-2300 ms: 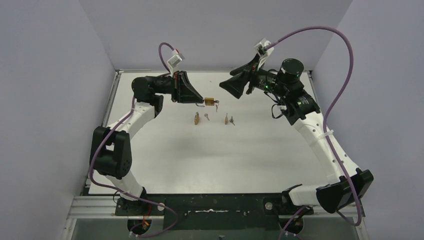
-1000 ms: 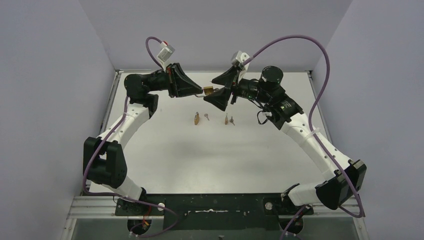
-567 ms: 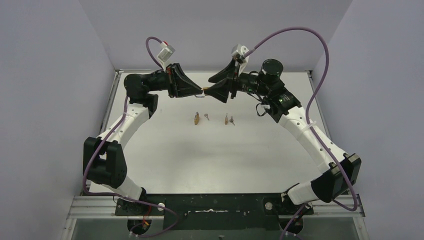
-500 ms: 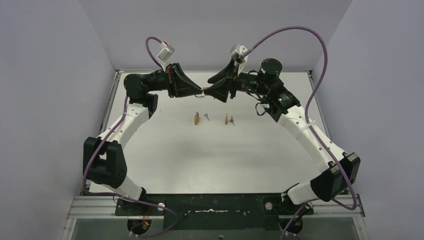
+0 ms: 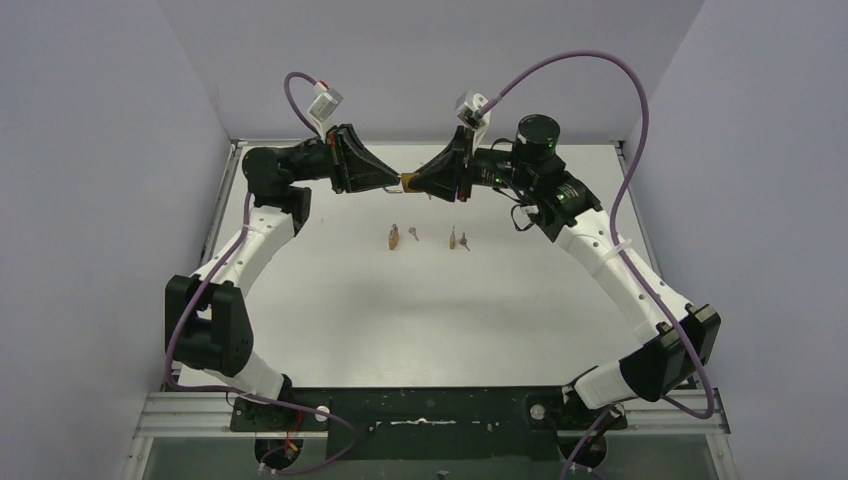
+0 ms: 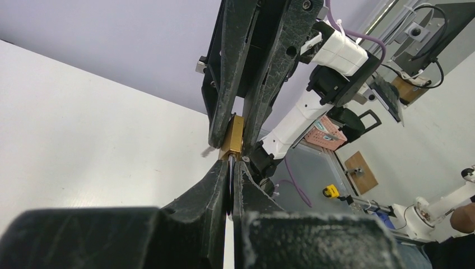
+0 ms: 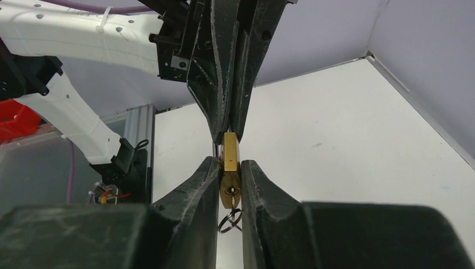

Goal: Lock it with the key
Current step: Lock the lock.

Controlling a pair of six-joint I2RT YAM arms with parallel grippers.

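Top view: we find the brass padlock (image 5: 407, 182) held in the air over the far part of the counter (image 5: 420, 320), between the left fingers (image 5: 385, 178) and the right fingers (image 5: 432, 180), its long axis running from one arm to the other, with spare locks (image 5: 395, 237) lying below it. Left wrist view: the left fingers (image 6: 210, 185) are narrowed to a slit on the lock's thin end, which we take to be the shackle. Right wrist view: the right fingers (image 7: 204, 185) clamp the flat sides of the scuffed body, and the key (image 7: 229, 197) sits in the end face nearest that wrist, so we judge the turn must be about this axis.
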